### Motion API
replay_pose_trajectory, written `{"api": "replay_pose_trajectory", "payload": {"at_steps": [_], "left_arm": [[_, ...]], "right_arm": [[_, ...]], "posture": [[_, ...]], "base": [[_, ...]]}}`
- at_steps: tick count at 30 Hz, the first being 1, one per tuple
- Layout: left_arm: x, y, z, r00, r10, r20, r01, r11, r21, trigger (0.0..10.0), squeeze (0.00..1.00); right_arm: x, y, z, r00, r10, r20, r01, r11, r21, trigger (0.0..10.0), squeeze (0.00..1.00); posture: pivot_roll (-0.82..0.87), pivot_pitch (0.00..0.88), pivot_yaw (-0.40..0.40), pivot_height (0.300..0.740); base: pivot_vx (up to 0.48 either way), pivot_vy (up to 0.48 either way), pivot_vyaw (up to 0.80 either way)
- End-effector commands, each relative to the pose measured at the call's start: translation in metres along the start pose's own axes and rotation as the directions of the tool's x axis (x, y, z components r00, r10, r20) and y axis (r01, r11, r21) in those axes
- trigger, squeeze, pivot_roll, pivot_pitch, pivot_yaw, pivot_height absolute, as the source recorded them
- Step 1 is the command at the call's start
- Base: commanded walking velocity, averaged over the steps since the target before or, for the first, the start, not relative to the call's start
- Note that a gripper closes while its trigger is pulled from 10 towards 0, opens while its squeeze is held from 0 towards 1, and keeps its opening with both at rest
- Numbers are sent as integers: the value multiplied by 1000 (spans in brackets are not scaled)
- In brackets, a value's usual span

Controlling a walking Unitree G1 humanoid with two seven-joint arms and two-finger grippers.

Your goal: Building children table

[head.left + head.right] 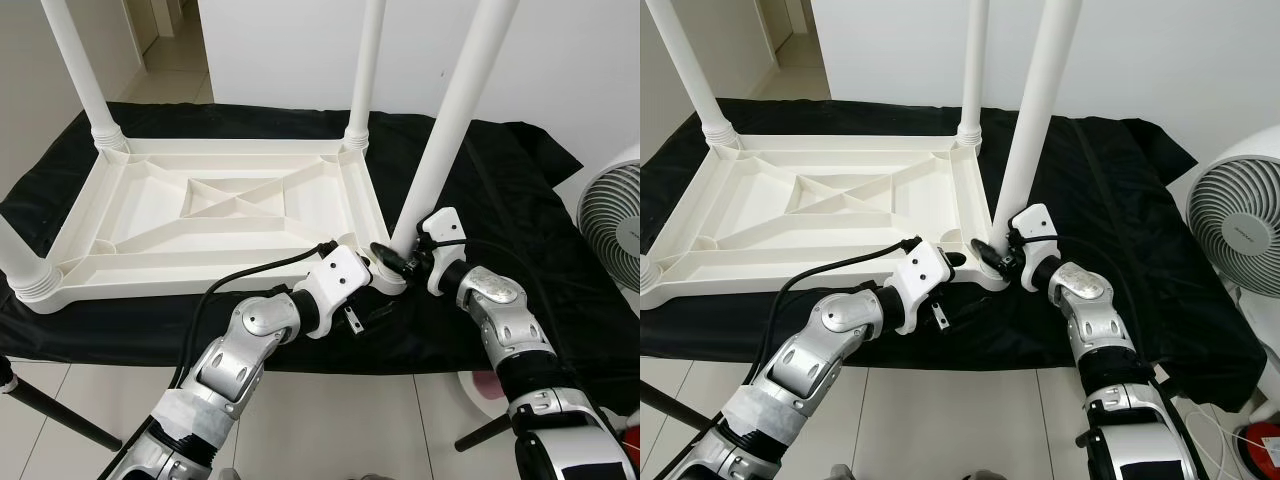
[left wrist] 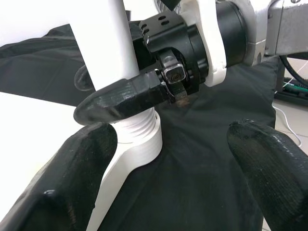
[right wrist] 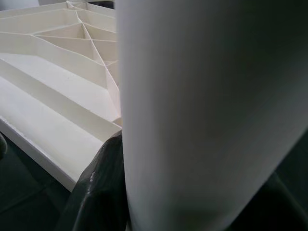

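Four white legs stand up from the upside-down children's table top [image 1: 210, 215] that lies on our black cloth [image 1: 520, 250], which covers the surface in front of us. One leg is at the far left corner [image 1: 75, 70], one at the far right corner [image 1: 365, 70], and one at the near left corner [image 1: 20, 265]. The fourth table leg [image 1: 450, 120] is at the near right corner of the top and leans to the right, not straight up. Its ribbed bottom end [image 2: 139, 132] sits in the white corner socket [image 2: 130, 154]. Our right gripper [image 1: 392, 257] is pinching this leg low down, just above the socket, with a black finger [image 2: 122, 98] pressed on its side. Our left gripper [image 1: 362, 272] is right beside the same corner, near the front edge of the table top. In the left wrist view its two fingers [image 2: 72, 173] are spread wide apart, with the white corner socket and the cloth showing between them. A black cable [image 1: 250, 272] runs along our left arm. A white fan [image 1: 1240, 220] stands off the right edge of the cloth.
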State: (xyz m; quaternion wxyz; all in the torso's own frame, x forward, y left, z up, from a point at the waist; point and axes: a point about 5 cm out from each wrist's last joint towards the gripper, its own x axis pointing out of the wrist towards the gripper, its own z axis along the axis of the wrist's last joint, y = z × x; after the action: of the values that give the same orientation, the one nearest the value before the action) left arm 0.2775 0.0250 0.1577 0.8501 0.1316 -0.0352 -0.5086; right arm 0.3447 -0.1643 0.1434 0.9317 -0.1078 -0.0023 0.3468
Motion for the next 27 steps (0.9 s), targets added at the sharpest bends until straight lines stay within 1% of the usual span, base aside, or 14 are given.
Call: {"api": "replay_pose_trajectory", "payload": {"at_steps": [1,7,8,10,12,13,16,17,18,19,20,24,26,27], "left_arm": [[0,2,2,1000,30,-2,-30,999,11,10000,0],[-1,2,2,999,39,-1,-39,999,7,10000,0],[0,1,3,999,38,1,-38,999,4,10000,0],[0,1,3,999,38,1,-38,999,4,10000,0],[2,1,2,999,36,2,-36,999,-2,10000,0],[2,1,2,999,36,2,-36,999,-2,10000,0],[3,1,3,999,33,4,-33,999,-2,10000,0],[3,1,3,999,33,4,-33,999,-3,10000,0],[3,1,3,999,33,4,-33,999,-3,10000,0],[3,1,3,999,34,4,-34,999,-4,10000,0],[3,1,3,999,34,4,-34,999,-4,10000,0],[2,0,1,999,32,1,-32,999,-6,10000,0],[2,-1,1,1000,31,1,-31,999,-7,10000,0],[3,-1,1,1000,30,2,-30,1000,-7,10000,0]], "right_arm": [[1,9,-14,998,34,-53,-33,999,32,0,0],[-1,8,-19,999,16,-31,-15,998,56,0,0],[0,9,-17,999,-22,-27,24,996,89,10000,0],[0,9,-17,999,-22,-27,24,996,89,10000,0],[5,13,-10,990,-141,-30,143,982,122,10000,0],[5,13,-10,990,-141,-30,143,982,122,10000,0],[7,21,2,946,-322,-22,321,932,165,10000,0],[4,22,4,918,-395,-26,393,901,186,10000,0],[4,22,4,918,-395,-26,393,901,186,10000,0],[2,22,4,897,-440,-31,437,877,199,10000,0],[2,22,4,897,-440,-31,437,877,199,10000,0],[-7,40,3,796,-603,-53,595,765,246,10000,0],[-7,44,5,780,-623,-51,615,749,246,10000,0],[-6,51,7,766,-640,-56,631,733,254,10000,0]], "posture": [[-103,34,-4,740],[-103,44,-4,740],[-114,56,-5,740],[-114,56,-5,740],[-123,60,-3,740],[-123,60,-3,740],[-124,66,-3,740],[-124,68,-4,740],[-124,68,-4,740],[-124,68,-4,740],[-124,68,-4,740],[-134,70,-2,740],[-134,70,-2,740],[-133,70,-3,740]], "base": [[0,0,0],[0,0,0],[0,0,0],[0,0,0],[0,0,0],[0,0,0],[0,0,0],[0,0,0],[0,0,0],[0,0,0],[0,0,0],[0,0,0],[0,0,0],[0,0,0]]}}
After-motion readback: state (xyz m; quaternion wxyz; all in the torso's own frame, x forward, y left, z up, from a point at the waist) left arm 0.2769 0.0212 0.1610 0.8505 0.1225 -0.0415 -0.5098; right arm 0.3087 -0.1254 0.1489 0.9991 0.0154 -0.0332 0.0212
